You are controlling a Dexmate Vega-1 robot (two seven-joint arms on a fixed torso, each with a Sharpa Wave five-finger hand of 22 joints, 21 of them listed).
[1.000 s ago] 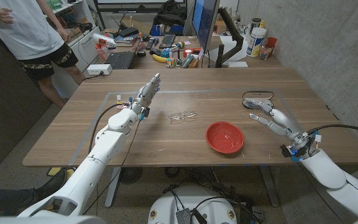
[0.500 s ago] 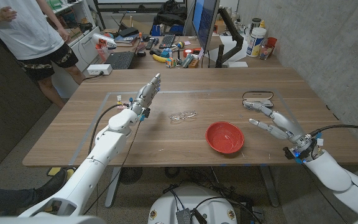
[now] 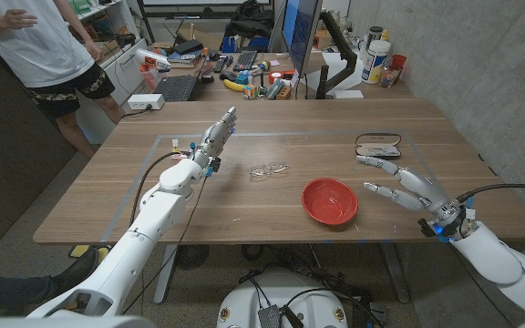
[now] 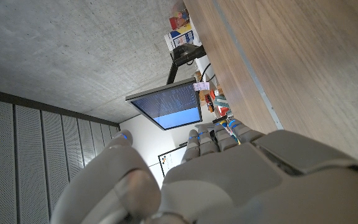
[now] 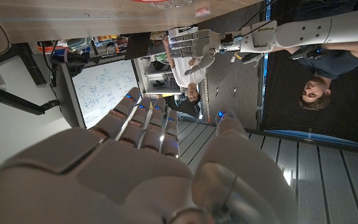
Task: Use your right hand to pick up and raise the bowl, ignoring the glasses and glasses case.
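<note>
On the worktop (image 3: 108, 200), the left robot hand (image 3: 217, 134) holds nothing, fingers extended. One pair of glasses (image 3: 268, 169), faint, lies left of one red bowl (image 3: 330, 200). One glasses case (image 3: 378, 143) sits beyond the right robot hand (image 3: 406, 183), spread and empty beside the bowl.

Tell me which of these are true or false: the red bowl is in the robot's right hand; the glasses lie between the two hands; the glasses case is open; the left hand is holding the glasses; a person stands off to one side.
1. The right hand holds the red bowl. False: the bowl sits on the table, and the hand is open beside it, apart from it.
2. The glasses lie between the two hands. True.
3. The glasses case is open. True.
4. The left hand holds the glasses. False: it holds nothing, and the glasses lie apart from it.
5. A person stands off to the side. True.
</note>
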